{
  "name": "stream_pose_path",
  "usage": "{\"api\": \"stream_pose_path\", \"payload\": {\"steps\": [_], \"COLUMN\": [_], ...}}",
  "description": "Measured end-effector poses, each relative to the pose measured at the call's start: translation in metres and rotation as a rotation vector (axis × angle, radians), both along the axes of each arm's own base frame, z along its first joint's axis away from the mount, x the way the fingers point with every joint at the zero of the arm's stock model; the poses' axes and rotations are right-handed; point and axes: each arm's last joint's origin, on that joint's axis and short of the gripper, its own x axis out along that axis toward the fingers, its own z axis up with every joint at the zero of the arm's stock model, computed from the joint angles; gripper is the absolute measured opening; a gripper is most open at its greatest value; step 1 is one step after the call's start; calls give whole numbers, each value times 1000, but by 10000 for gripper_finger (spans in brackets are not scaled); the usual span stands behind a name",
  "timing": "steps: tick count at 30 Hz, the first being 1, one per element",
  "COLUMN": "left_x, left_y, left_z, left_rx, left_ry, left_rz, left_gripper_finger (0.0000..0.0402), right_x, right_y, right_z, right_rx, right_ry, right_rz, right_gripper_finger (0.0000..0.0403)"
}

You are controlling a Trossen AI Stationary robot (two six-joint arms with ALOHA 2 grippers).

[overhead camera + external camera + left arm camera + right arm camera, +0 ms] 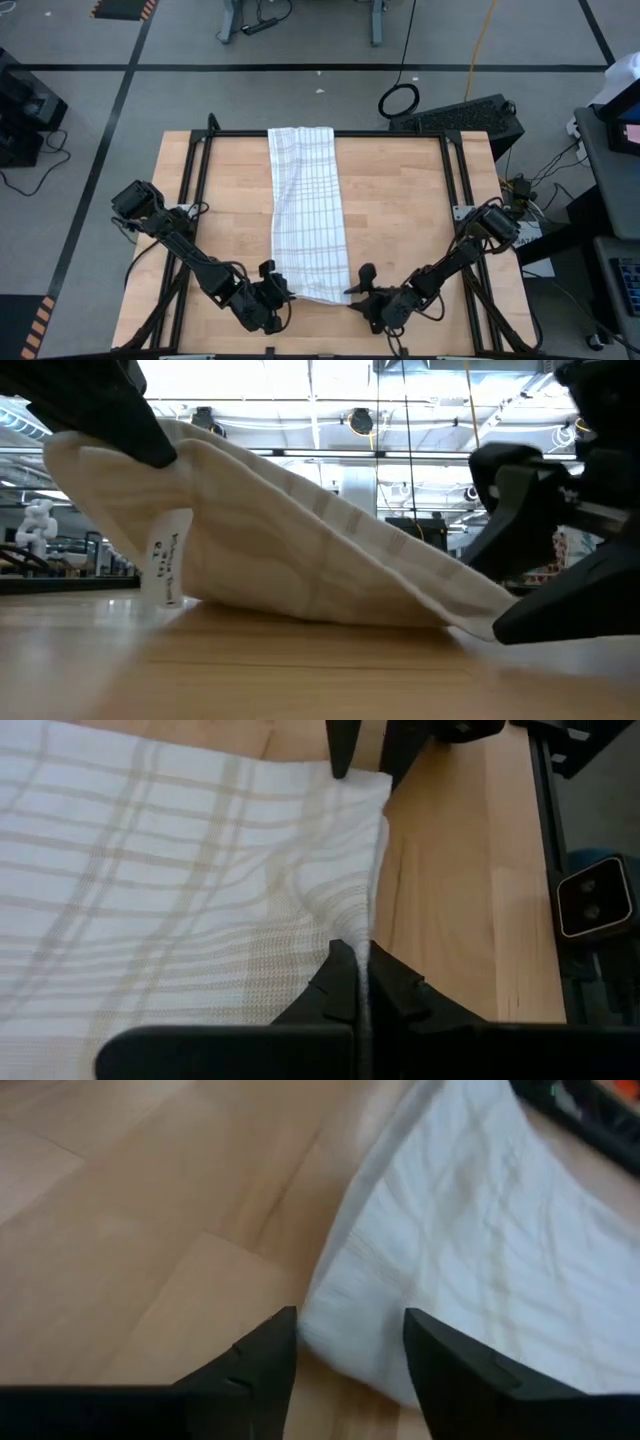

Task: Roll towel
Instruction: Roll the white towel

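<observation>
Towel (308, 210) first: white with fine grey check lines, folded into a long strip running from the worktop's (400, 230) far edge, where its end hangs over the black frame rail (390, 133), down the middle to the near edge. On the left, the left gripper (278, 291) is at the strip's near left corner, fingers pinched fully together with the cloth's edge caught between them; the left wrist view shows the fabric (180, 870) running straight into the closed fingertips. From table height that corner is lifted clear of the wood, the cloth (300, 550) sloping down to where it meets the table near the other arm. A small white care label (170, 558) hangs from the raised corner, with dark print on it too small to read. Moving right, the right gripper (358, 283) sits at the near right corner, fingers parted to a middling gap; its wrist view shows the towel's corner (470, 1230) lying just ahead of and between the two dark fingers (255, 1365), low on the wood, with nothing clamped. Beyond the worktop's far right corner, a black box-like case lies on the floor.
</observation>
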Motion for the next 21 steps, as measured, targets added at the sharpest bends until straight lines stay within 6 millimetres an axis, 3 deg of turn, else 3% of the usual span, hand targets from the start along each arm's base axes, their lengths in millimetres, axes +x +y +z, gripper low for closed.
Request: {"api": "stream_pose_path", "payload": {"steps": [8,15,21], "left_x": [0,-3,-11], "left_y": [0,-2,-5], "left_z": [0,-1,-7], "left_rx": [3,34,70], "left_ry": [-3,17,75], "left_rz": [3,-34,-72], "left_gripper_finger": [4,4,4], "right_x": [0,3,9], "right_y": [0,0,-6], "right_z": [-1,9,36], "right_rx": [59,233,497], "right_ry": [31,43,86], "right_rz": [23,32,99], "right_gripper_finger": [108,10,10]}}
